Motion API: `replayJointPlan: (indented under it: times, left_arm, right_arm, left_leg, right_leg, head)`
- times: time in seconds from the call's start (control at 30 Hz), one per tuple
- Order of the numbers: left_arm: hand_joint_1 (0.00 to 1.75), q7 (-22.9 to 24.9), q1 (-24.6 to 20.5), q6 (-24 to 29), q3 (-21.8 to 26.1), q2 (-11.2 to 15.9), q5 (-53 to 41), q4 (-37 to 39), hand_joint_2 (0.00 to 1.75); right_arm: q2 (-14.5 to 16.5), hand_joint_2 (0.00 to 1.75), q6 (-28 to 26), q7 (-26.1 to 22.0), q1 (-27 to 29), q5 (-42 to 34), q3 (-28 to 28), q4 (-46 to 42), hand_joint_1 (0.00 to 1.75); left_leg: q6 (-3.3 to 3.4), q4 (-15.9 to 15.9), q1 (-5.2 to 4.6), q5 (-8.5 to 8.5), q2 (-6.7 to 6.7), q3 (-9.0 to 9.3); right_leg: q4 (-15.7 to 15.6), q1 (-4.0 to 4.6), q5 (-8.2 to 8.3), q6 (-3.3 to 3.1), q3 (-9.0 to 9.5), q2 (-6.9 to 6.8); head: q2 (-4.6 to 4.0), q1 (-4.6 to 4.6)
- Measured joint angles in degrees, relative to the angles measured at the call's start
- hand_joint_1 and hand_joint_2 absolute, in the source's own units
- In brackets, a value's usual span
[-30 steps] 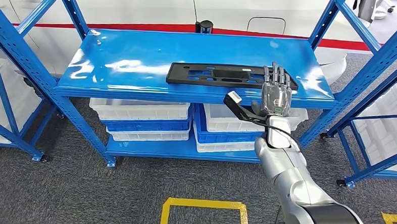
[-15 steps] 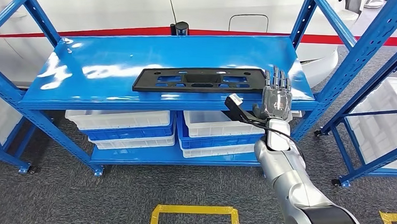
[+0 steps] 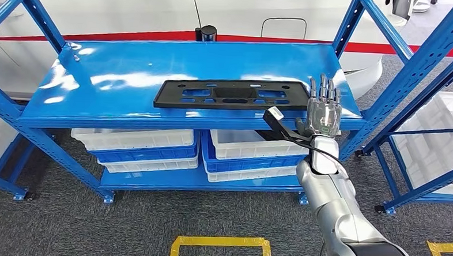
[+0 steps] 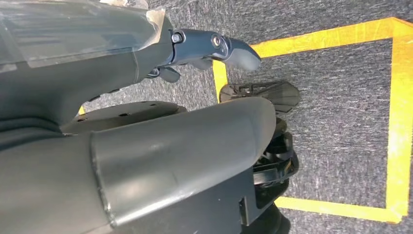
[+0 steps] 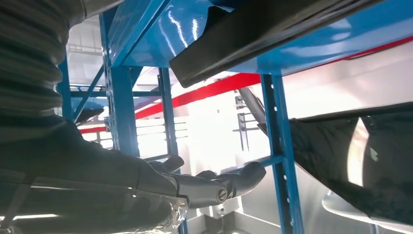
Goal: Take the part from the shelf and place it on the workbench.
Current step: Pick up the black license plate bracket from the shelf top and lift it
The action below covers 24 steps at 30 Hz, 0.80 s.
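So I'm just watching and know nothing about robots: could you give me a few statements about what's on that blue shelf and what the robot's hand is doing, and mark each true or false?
1. The black part lies flat on the top board of the blue shelf. True.
2. The right hand is carrying the part. False: its fingers are spread, at the part's right end, holding nothing.
3. White and blue bins sit on the lower shelf board. True.
4. The floor carries red tape squares. False: the yellow tape is yellow.
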Motion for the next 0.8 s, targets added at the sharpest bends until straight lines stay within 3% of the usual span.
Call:
replayJointPlan:
  times: [0.5, 0.63, 0.8]
  left_arm:
    - [0.0, -0.45, -0.16, 2.64, -0.01, -0.07, 1.63, 0.0, 0.0]
    - [0.0, -0.88, -0.18, 4.56, -0.01, -0.08, 1.57, 0.0, 1.75]
    - [0.0, -4.73, -0.26, 10.13, 0.05, -0.1, 1.29, -0.02, 1.75]
  right_arm:
    - [6.14, 1.75, 0.09, -0.71, -3.69, 0.02, 6.4, 2.94, 0.0]
    - [7.39, 1.75, 0.3, -0.68, -4.69, 0.01, 7.12, 4.52, 0.0]
    - [9.26, 1.75, 0.93, -0.01, -6.25, 0.02, 7.7, 7.45, 0.0]
  left_leg:
    - [-0.16, 0.04, -0.01, 0.2, -0.03, 0.08]
    - [-0.16, 0.04, 0.0, 0.2, 0.0, 0.08]
    - [-0.17, 0.03, 0.04, 0.2, -0.02, 0.08]
  right_leg:
    - [-0.03, -0.03, 0.1, 0.11, 0.12, -0.01]
    - [-0.02, -0.01, 0.1, 0.11, 0.11, 0.0]
    - [-0.02, 0.02, 0.1, 0.1, 0.1, 0.0]
  head:
    - [0.0, 0.0]
    - [0.0, -0.01]
    - [0.0, -0.01]
